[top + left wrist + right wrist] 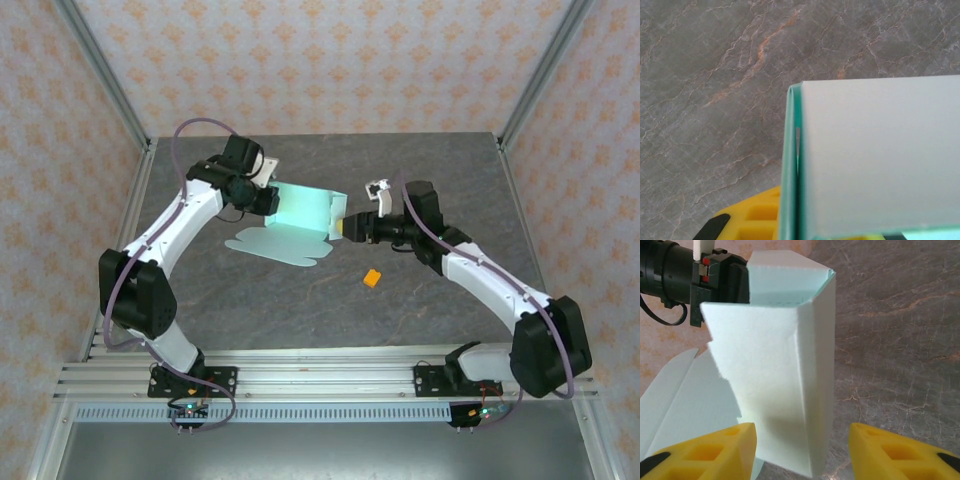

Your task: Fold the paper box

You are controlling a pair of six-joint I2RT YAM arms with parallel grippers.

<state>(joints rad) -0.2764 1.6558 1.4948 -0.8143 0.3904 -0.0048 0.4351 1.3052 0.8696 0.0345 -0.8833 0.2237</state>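
Left gripper (266, 199) is clamping shut on the left end of the paper box (300, 208). In the left wrist view its yellow finger (756, 222) is pressing against doubled layers of card (875, 155) that are running straight down into the grip.

That box is showing as pale mint-green thin card, partly formed into a rectangular sleeve. It is being held up above the middle of the table (450, 170), slightly toward the far edge, with its long side running left to right. An unfolded panel (280, 243) with rounded tabs is hanging in the air toward the near edge.

In the right wrist view the sleeve (770, 365) is standing open-ended, with a flap folding across its far mouth and a ragged die-cut edge showing on its left face.

Right gripper (802, 450) is standing open around the sleeve's right end, with its yellow fingers (890, 450) flanking the card and a gap showing on the right side.

Toward the near edge, well apart from the box, a tiny orange block (371, 278) is lying on the table.
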